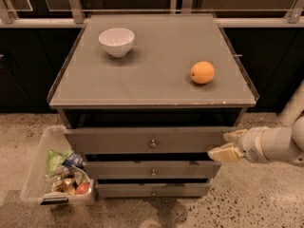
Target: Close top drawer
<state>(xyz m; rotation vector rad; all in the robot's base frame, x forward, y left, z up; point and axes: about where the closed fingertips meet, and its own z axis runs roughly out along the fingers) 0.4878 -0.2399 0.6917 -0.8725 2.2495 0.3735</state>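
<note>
The top drawer (pixel 142 140) is a wide grey front with a small round metal knob (pixel 153 144) at its centre. It stands pulled out a little from the cabinet, with a dark gap above it. My gripper (pixel 227 145) is at the drawer front's right end, its cream fingertips (pixel 221 153) close to the panel's right edge. The white arm reaches in from the right.
Two shorter grey drawer fronts (pixel 152 170) lie below. On the cabinet top (pixel 152 75) sit a white bowl (pixel 116 41) and an orange (pixel 202 72). A clear plastic bin (pixel 35 175) of packaged snacks stands on the floor at the left. A white pole (pixel 293 106) rises at right.
</note>
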